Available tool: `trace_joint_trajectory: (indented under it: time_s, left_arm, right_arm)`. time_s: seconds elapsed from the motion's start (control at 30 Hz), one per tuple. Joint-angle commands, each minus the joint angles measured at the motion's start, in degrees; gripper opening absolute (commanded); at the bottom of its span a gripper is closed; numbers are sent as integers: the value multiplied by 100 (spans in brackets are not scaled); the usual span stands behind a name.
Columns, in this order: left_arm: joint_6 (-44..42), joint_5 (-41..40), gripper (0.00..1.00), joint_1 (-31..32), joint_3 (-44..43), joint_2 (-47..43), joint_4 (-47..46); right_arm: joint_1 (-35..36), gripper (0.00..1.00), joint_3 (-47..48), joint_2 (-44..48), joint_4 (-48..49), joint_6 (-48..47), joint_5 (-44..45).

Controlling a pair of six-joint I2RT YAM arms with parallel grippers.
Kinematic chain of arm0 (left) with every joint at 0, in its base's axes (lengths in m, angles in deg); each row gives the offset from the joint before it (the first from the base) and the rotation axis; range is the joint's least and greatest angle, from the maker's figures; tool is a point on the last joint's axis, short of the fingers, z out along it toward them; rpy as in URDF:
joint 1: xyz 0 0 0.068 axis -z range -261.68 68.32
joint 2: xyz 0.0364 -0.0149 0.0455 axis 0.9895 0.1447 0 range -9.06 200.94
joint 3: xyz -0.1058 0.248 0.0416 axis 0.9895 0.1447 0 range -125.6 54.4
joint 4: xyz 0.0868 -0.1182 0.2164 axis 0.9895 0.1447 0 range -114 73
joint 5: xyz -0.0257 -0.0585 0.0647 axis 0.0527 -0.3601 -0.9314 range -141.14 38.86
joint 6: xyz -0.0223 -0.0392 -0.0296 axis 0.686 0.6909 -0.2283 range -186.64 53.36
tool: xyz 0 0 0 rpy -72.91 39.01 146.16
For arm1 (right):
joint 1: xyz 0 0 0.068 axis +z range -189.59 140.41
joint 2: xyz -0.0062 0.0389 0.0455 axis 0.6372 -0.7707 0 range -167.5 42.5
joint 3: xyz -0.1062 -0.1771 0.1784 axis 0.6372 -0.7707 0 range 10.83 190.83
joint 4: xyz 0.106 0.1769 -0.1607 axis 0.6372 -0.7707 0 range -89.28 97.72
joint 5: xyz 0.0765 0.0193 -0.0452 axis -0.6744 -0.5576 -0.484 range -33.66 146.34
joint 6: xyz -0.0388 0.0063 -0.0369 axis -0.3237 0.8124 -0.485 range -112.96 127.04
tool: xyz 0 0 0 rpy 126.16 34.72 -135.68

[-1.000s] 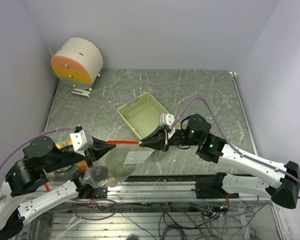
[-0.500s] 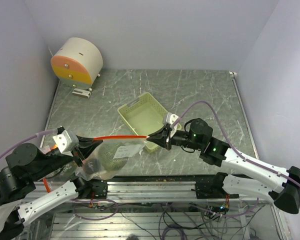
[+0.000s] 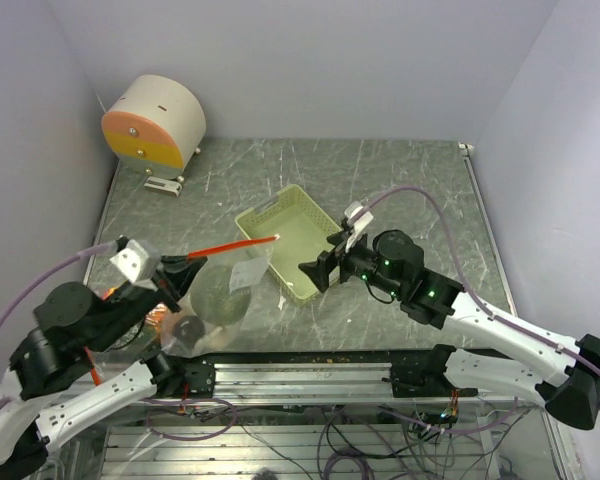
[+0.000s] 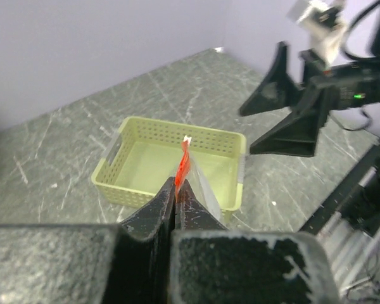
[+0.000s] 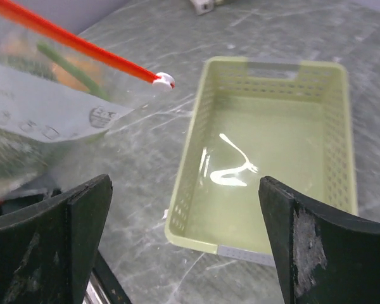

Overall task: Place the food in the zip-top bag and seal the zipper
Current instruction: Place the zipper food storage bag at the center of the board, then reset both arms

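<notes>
— Where is this taken?
— At a dark grey-green, stone-patterned table (image 3: 410,180), streaked with pale scratches and boxed in by plain lilac walls (image 3: 310,60) at the back and on both sides.
— What else is there?
— A round white drum with an orange face (image 3: 155,122) stands in the far-left corner. Metal rails (image 3: 320,378) line the near edge, above tangled cables (image 3: 330,440). The light is even and soft.

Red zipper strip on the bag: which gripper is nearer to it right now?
Left. The left gripper is shut on one end of the zipper strip, pinching it. The right gripper hangs open beyond the white slider at the other end, apart from it, beside the basket.
</notes>
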Motion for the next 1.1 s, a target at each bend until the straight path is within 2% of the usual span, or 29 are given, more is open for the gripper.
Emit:
trace_joint_trajectory:
  time_s: [0.0,0.17,0.33,0.5,0.53,0.6,0.63,0.67,0.7,0.73,0.77,0.83,1.07]
  left_arm:
    - [584,-1457,7,-17,432,408,-1309]
    - [690,-3026,7,-29,748,1028,-2135]
    - [519,-4797,7,-19,707,1753,-2527]
    - [585,-5420,9,-43,863,2123,-2719]
    - [660,-5393,15,-68,941,2189,-2715]
    - [874,-5239,34,-181,1133,2320,-2633]
    - [1004,-5107,38,-281,1205,2367,-2573]
    - [1126,-4963,49,-404,1283,2398,-2528]
    - [1236,-4741,64,-544,1357,2411,-2503]
    - [1299,-4494,88,-685,1433,2410,-2502]
    - [1362,-4256,99,-812,1498,2395,-2500]
    - [1476,-3878,99,-988,1563,2349,-2433]
    - [1696,-3216,99,-1011,1390,2130,-1764]
  right_arm:
    - [-32,100,504,-9,-823,1195,1831]
    - [-31,100,653,-253,-1493,1746,2327]
    - [-33,100,473,-122,-1652,2011,2529]
    - [-31,100,60,341,-1384,2058,2363]
    - [-34,100,-29,407,-1359,2078,2377]
    - [-27,100,-111,482,-1387,2154,2487]
    - [-31,100,-125,499,-1433,2188,2563]
    - [-30,100,-125,504,-1512,2205,2601]
    - [-33,100,-118,492,-1583,2228,2626]
    - [-34,100,-101,468,-1653,2249,2644]
    - [-30,100,-84,454,-1716,2260,2648]
    - [-26,100,-53,432,-1833,2294,2678]
    - [-28,100,-235,552,-1799,2344,2717]
